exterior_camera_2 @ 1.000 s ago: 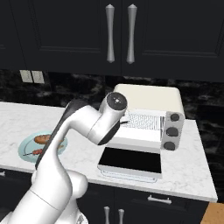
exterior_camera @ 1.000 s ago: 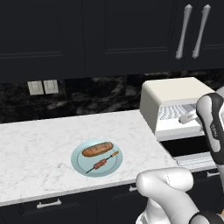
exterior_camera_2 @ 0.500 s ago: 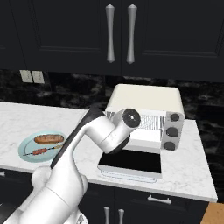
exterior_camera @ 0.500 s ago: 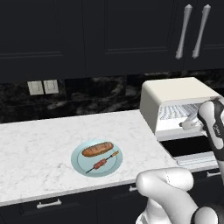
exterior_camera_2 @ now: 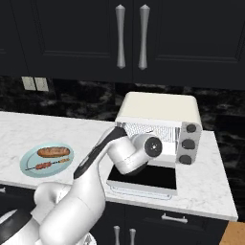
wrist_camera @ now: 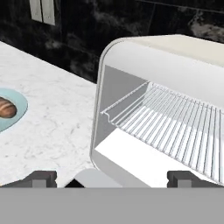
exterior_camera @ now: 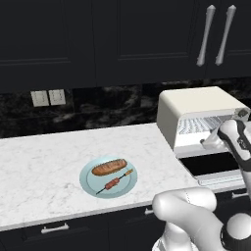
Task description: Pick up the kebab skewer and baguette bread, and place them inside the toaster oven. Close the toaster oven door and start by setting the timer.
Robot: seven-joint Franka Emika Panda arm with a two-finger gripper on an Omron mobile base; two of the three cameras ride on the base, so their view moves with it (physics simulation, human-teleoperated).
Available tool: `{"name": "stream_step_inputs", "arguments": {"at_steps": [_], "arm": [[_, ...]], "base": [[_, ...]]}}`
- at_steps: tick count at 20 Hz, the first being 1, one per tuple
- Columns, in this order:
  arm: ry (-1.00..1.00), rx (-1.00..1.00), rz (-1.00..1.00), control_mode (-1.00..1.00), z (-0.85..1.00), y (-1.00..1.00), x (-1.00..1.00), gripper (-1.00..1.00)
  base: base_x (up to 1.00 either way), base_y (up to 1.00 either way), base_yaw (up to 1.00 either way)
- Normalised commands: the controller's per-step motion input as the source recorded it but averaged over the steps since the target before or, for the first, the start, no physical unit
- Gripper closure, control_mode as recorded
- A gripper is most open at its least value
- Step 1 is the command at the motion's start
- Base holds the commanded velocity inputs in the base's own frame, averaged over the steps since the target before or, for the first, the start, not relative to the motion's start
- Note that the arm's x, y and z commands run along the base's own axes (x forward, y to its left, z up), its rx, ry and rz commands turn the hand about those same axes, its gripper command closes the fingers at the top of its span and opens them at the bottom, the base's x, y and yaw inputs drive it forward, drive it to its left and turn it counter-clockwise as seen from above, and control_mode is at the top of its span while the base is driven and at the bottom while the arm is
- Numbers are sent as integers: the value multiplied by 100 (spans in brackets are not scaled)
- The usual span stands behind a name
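Cream-white boxy toaster oven [exterior_camera_2: 158,115] at counter's right, dark glass door [exterior_camera_2: 143,177] now lowered flat, wire rack exposed. Gripper [wrist_camera: 111,177] drawn back before cavity, jaws wide, empty. Golden-brown baguette [exterior_camera: 109,167] and thin kebab skewer [exterior_camera: 113,182] untouched on pale blue plate [exterior_camera: 93,188], left. Loading can begin.

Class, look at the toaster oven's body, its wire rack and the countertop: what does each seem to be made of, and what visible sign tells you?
Toaster oven: cream body, smooth and matte, probably painted metal or plastic; the look leaves it open.
Wire rack: thin pale parallel bars, likely metal wire.
Countertop: white with faint grey veining, resembling polished marble or a similar stone.
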Motion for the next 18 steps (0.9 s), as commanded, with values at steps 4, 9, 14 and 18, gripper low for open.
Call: {"name": "stream_step_inputs", "arguments": {"at_steps": [4, 9, 14, 18], "arm": [[-4, 0, 9, -100, 0, -35, 45, -100], [-7, 0, 7, -100, -5, -26, 53, -100], [-5, 0, 0, -100, -15, -8, 43, -100], [-6, -3, 0, -100, -36, -2, 23, -100]], "base": [[0, 0, 0], [0, 0, 0], [0, 0, 0], [0, 0, 0]]}}
